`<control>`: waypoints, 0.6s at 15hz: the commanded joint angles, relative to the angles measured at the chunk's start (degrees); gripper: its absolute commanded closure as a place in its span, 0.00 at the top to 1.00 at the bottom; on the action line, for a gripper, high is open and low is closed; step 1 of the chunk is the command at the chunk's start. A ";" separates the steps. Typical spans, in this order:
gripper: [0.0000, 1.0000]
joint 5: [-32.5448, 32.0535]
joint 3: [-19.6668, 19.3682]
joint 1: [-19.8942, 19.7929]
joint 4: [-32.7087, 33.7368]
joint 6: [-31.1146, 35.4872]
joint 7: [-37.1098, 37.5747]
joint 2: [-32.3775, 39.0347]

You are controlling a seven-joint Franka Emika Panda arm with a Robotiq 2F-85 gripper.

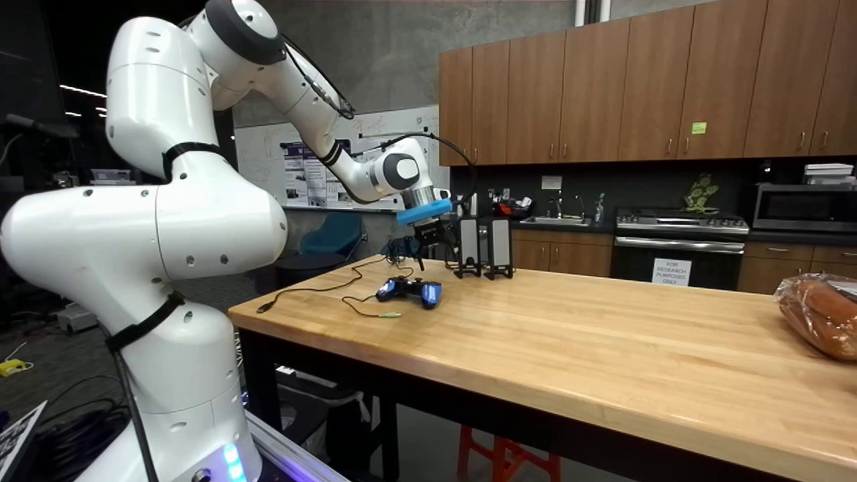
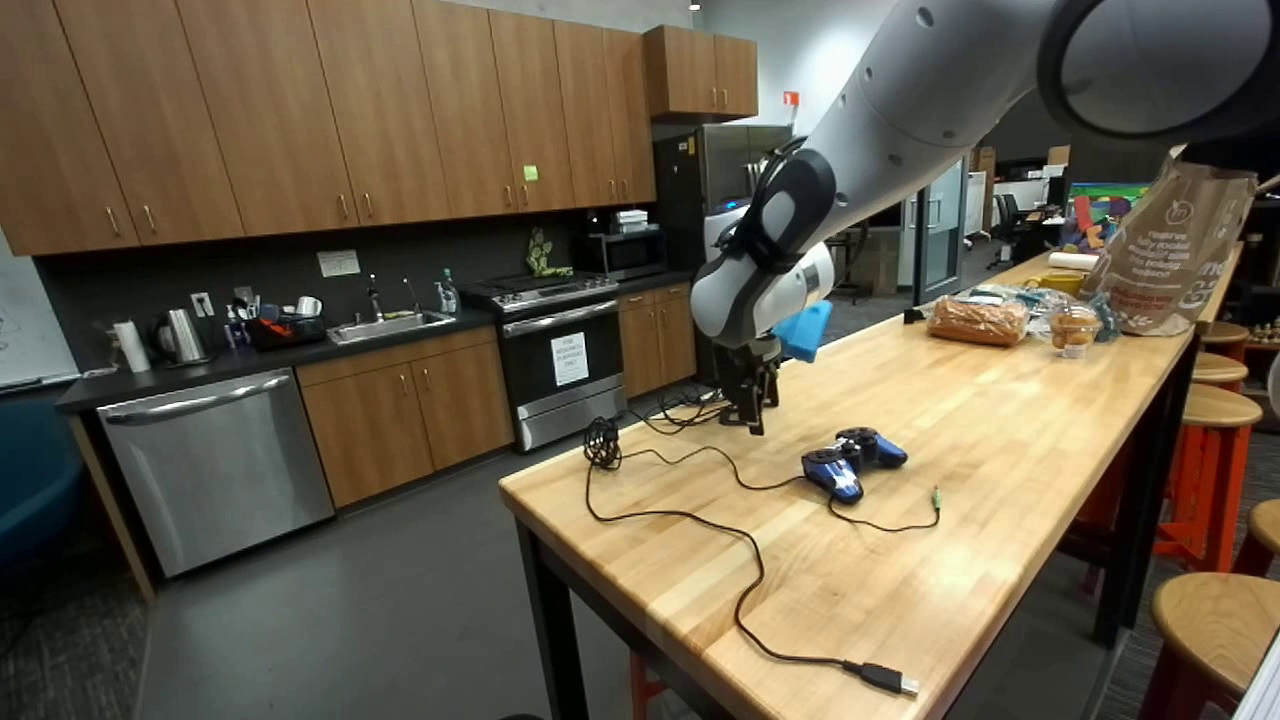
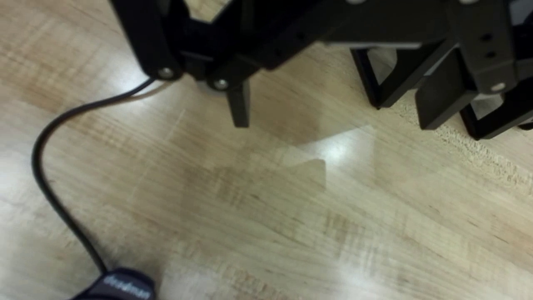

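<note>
My gripper (image 3: 335, 123) is open and empty above the wooden table, its two fingers wide apart in the wrist view. In an exterior view the gripper (image 1: 428, 258) hangs just in front of two grey and black speakers (image 1: 469, 242). Black speaker feet (image 3: 387, 89) show beside the right finger (image 3: 441, 98); I cannot tell if they touch. A blue and black game controller (image 1: 410, 289) lies on the table near the gripper, also in an exterior view (image 2: 850, 465). A dark labelled part (image 3: 125, 287), seemingly the controller, shows at the wrist view's bottom left with a black cable (image 3: 62, 208).
A long black cable (image 2: 690, 515) with a USB plug (image 2: 885, 678) and a green-tipped audio plug (image 2: 936, 500) lie on the table. A bundled cable (image 2: 602, 442) sits near the table edge. Bagged bread (image 2: 978, 320), a plastic container (image 2: 1074, 330) and a paper bag (image 2: 1160, 250) stand farther along.
</note>
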 commanded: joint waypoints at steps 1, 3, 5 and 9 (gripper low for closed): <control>1.00 1.99 0.34 -0.29 0.40 -1.69 3.72 0.60; 1.00 2.17 -0.02 -0.03 0.40 -1.36 5.98 0.24; 1.00 -0.42 -4.60 1.20 -3.26 -0.61 5.76 3.83; 1.00 -5.14 -10.08 1.87 -4.36 -0.66 3.54 5.77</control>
